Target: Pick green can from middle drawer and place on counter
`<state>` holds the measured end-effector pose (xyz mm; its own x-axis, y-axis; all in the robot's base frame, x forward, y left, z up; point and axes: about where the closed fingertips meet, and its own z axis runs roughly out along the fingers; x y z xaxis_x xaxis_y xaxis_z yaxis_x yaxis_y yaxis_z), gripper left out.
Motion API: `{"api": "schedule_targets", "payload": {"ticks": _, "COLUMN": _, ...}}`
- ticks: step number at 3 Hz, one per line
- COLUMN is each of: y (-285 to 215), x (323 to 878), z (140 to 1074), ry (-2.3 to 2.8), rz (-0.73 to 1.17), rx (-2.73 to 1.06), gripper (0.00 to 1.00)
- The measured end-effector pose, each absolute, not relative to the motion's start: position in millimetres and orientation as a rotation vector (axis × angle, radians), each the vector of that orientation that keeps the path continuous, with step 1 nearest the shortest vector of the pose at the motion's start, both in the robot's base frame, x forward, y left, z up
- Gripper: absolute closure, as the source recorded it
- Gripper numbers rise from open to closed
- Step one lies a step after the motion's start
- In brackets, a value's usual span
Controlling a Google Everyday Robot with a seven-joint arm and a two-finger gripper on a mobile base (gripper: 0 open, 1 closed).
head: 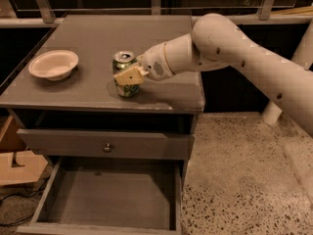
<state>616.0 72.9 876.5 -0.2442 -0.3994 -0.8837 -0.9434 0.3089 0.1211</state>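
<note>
Camera view: gripper [127,77] is over the counter [161,38], fingers clamped across the body of the green can [122,62]. The can is upright and looks set down, near the front edge. Likely light, thin-walled and slick: mid-body grip, gentle squeeze. White bowl [54,64] is well left, with open room far and right. Middle drawer [112,199] is pulled out below.

Arm [234,48] was smooth cream-white, built of thick rounded segments, small dark round holes dotted along its shell, wrist tapered with a speckled grille patch, pale tan blocky gripper [128,75] sat over the counter [98,33], against the green can [124,58]
</note>
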Motion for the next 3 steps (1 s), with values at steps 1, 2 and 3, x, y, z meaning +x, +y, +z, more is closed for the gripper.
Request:
{"api": "schedule_targets", "payload": {"ticks": 1, "y": 74.2, "x": 615.5, "z": 873.5, "ry": 1.801, "rz": 0.892, "rx": -1.2, "gripper": 1.0}}
{"api": "schedule_targets", "payload": {"ticks": 2, "y": 74.2, "x": 615.5, "z": 873.5, "ry": 1.801, "rz": 0.892, "rx": -1.2, "gripper": 0.84}}
{"api": "schedule_targets", "payload": {"ticks": 3, "y": 74.3, "x": 615.5, "z": 873.4, "ry": 1.801, "rz": 0.892, "rx": -1.2, "gripper": 0.59}}
